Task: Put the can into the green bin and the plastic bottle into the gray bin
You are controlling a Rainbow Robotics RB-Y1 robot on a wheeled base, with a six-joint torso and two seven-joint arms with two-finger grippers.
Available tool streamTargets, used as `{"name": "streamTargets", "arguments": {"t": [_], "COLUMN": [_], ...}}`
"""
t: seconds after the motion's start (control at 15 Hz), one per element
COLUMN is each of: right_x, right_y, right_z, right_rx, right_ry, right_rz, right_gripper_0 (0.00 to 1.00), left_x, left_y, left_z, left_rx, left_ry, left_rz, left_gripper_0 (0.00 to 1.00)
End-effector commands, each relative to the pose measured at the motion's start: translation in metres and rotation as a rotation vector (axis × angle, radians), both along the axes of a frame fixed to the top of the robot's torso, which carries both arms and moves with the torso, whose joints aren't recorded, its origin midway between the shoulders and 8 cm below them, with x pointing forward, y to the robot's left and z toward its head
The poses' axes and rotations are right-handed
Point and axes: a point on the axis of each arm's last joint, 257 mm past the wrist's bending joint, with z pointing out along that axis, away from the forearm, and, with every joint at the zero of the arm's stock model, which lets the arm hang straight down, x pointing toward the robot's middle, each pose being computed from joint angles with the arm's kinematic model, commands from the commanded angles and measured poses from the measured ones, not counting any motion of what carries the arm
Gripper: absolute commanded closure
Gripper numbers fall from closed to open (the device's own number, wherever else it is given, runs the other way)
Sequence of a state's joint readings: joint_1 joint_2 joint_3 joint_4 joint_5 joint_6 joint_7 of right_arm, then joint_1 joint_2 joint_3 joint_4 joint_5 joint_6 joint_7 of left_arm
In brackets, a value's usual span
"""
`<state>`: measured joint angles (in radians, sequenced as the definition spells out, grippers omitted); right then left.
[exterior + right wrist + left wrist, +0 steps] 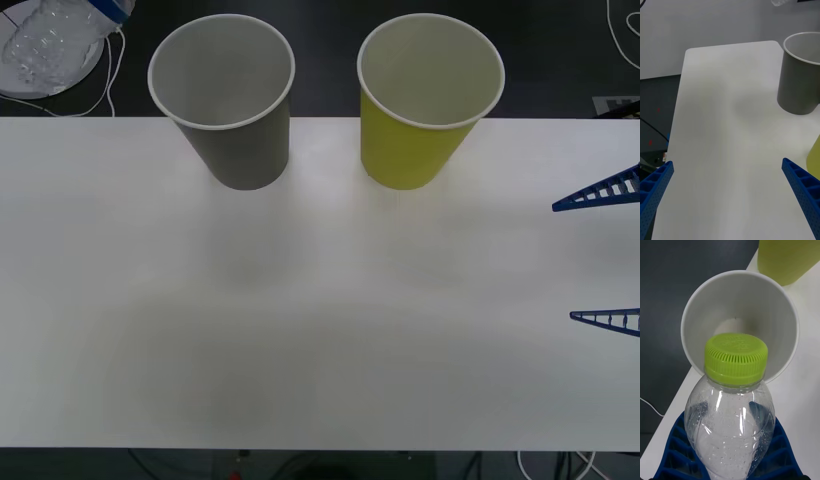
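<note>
At the far left corner of the front view, I have the plastic bottle [45,40] raised off the table [320,300], clamped in the left gripper [730,450]; its blue fingers [675,450] are closed around the crinkled body. From the left wrist camera, the lime-green cap [735,358] points toward the open mouth of the gray bin [739,320], which stands on the far left part of the table, with the green bin [430,100] just to its right. I cannot tell how high the cap sits above the rim.

My step in hand is the drop into the gray bin. To do it well, I would carry the bottle further right, until cap and shoulder both sit inside the white rim, not merely lined up with it in the camera's line of sight. The front view suggests the bottle is left of the bin, so that alignment may flatter me. I would keep it clear of the rim: these bins look light and tapered, and a nudge could tip one over. I would release only when the body hangs over the pale inside, and let go cleanly, since a crinkled bottle could catch on a ribbed finger.

My right gripper [728,172] waits open and empty at the right edge of the table. I can see no can.
</note>
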<state>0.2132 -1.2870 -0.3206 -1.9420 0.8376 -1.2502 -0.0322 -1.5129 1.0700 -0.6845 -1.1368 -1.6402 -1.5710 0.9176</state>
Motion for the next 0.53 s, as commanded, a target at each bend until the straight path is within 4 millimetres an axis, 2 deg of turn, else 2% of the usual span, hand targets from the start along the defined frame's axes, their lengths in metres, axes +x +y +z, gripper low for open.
{"name": "streamTargets", "arguments": {"t": [0.07, 0.53], "right_x": [0.0, 0.0], "right_y": [0.0, 0.0], "right_z": [0.0, 0.0], "right_rx": [0.0, 0.0], "right_ry": [0.0, 0.0], "right_rz": [0.0, 0.0], "right_gripper_0": [0.0, 0.0], "left_x": [0.007, 0.03], "left_y": [-0.02, -0.065], "left_z": [0.0, -0.003], "left_rx": [-0.026, -0.054], "left_ry": [0.014, 0.013], "left_rz": [-0.008, -0.016], "left_gripper_0": [1.0, 1.0]}}
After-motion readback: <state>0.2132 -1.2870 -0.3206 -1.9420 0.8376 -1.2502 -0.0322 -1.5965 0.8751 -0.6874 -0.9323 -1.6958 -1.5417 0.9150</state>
